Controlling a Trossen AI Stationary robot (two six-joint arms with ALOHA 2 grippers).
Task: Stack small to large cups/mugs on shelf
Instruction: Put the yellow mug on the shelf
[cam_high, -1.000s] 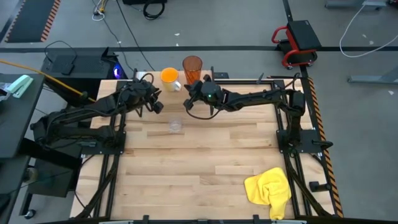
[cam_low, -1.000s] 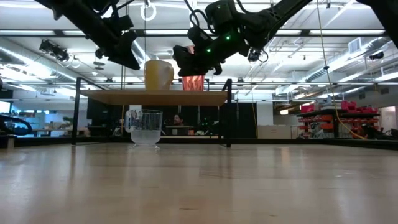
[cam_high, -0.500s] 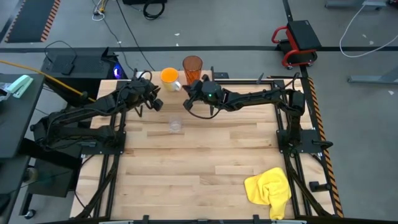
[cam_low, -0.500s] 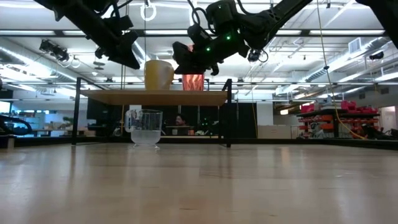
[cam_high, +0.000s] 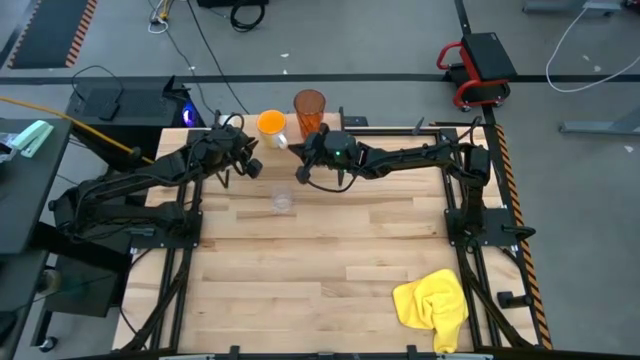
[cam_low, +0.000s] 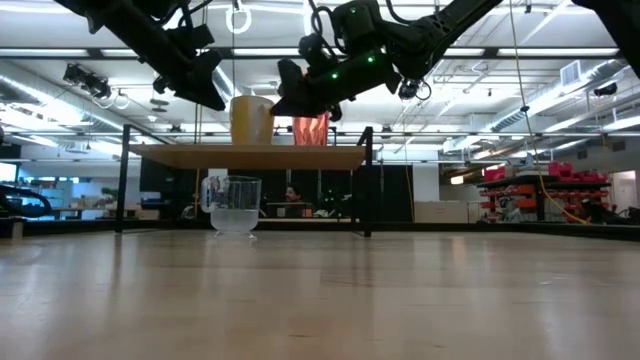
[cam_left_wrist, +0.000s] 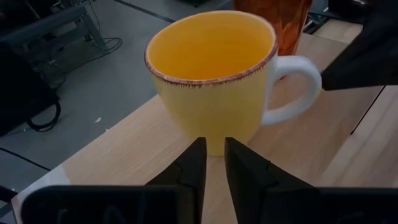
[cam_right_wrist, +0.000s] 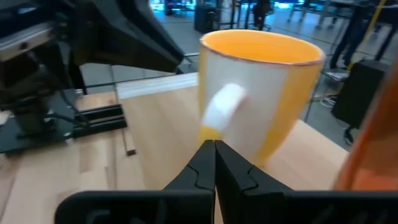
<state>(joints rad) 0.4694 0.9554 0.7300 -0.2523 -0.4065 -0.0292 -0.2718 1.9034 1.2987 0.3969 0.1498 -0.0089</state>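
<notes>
The right gripper (cam_right_wrist: 214, 149) was pressed together and empty, its tip just beside the pale handle of the mug (cam_high: 272, 123), its arm stretched across the table from the right. The left gripper (cam_left_wrist: 211, 155), fingers slightly apart and empty, faced the mug's other side. Mug and tumbler (cam_high: 309, 108) stood on the shelf (cam_low: 250, 155); the glass (cam_high: 283, 202) sat on the table (cam_high: 330, 270).

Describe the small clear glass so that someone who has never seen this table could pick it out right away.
Start at the raised light-wood shelf along the far edge of the big wooden table. On the tabletop just in front of it, below and between the two grippers, stands the small clear glass. Unlike the orange mug and the tall orange-red tumbler on the shelf, it is colourless, see-through and stands alone.
</notes>
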